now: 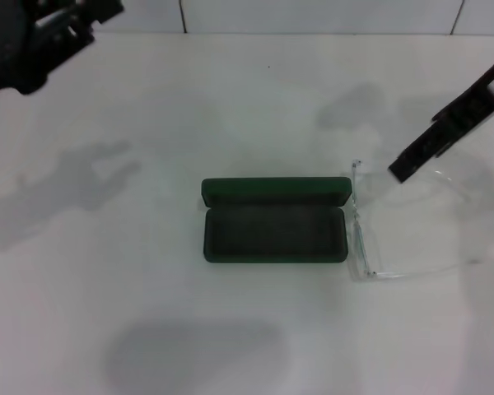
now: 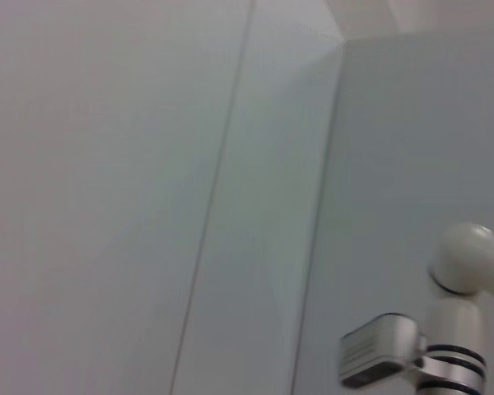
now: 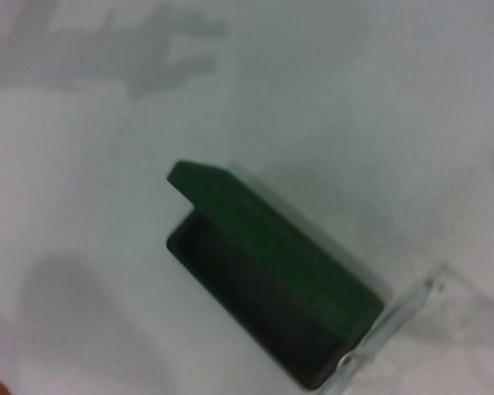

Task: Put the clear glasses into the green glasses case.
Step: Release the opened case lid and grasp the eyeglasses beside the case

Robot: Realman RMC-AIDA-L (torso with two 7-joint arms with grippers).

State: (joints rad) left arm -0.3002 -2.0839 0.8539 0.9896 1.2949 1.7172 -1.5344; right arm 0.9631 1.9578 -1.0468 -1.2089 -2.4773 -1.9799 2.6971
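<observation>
A plain white table (image 1: 148, 329) fills the head view, and soft grey shadows are cast across it at 9 and 6 o'clock. A white panelled wall (image 1: 313, 15), divided by thin dark seams, is seen along the far edge. In the left wrist view only pale wall panels and a white and silver jointed fitting (image 2: 445, 346) are shown.

The case (image 1: 275, 220) lies at the centre of the table with its lid raised toward 12 o'clock and its dark lining exposed. The glasses (image 1: 395, 222) rest on the table just beside the case at 3 o'clock, outside it, with the front next to the case's short end and the temples spread away toward 3 o'clock.

The right gripper (image 1: 412, 164) is held above the glasses at about 2 o'clock from the case; whether its fingers are parted or closed cannot be told. The left gripper (image 1: 49, 33) is kept at 10 o'clock, well apart from the case, and its fingers are partly open.

Nothing is seen between the glasses and the open case.
</observation>
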